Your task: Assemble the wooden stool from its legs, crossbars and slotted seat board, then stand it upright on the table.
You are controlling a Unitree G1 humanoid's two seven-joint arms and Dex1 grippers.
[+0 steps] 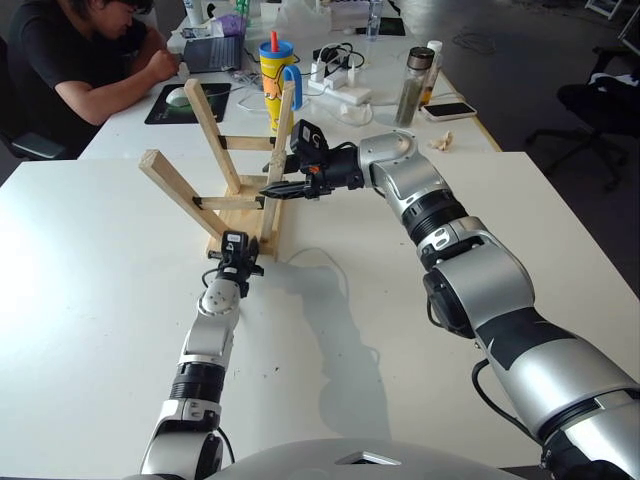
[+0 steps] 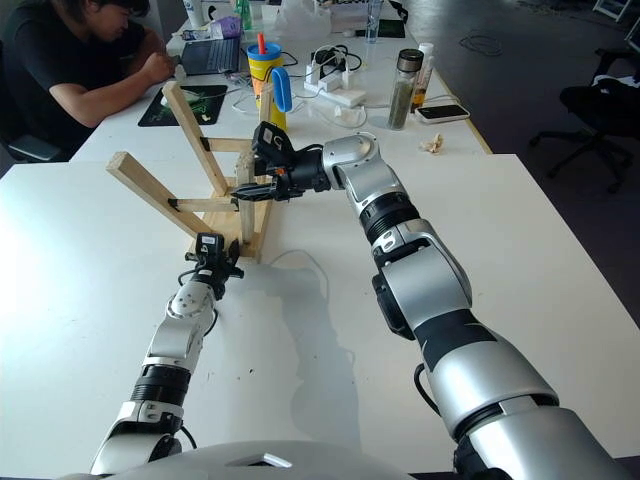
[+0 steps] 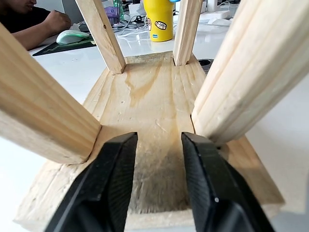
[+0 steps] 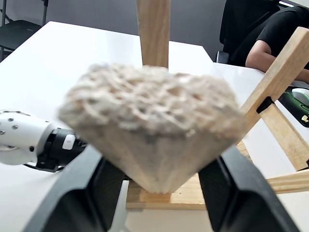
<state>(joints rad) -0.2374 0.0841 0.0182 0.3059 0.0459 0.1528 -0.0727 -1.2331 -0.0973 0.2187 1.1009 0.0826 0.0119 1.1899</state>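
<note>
Right tool point(image 1: 277, 190) open around a leg point(image 1: 287, 120) above the seat board point(image 3: 149, 92). Left tool point(image 3: 158, 145), fingers apart, sits at the board's near edge. The stool point(image 1: 178, 195) is upside down, legs slanting up off that board, so the right arm looks best placed to tip it.

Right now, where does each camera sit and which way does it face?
Left and right eye: on the head, facing forward and down at the stool, both arms showing.
Left wrist: behind the open left hand, facing the seat board.
Right wrist: behind the right hand open around a stool leg, facing the left arm.
Shared: the wrist views both show the seat board.
</note>
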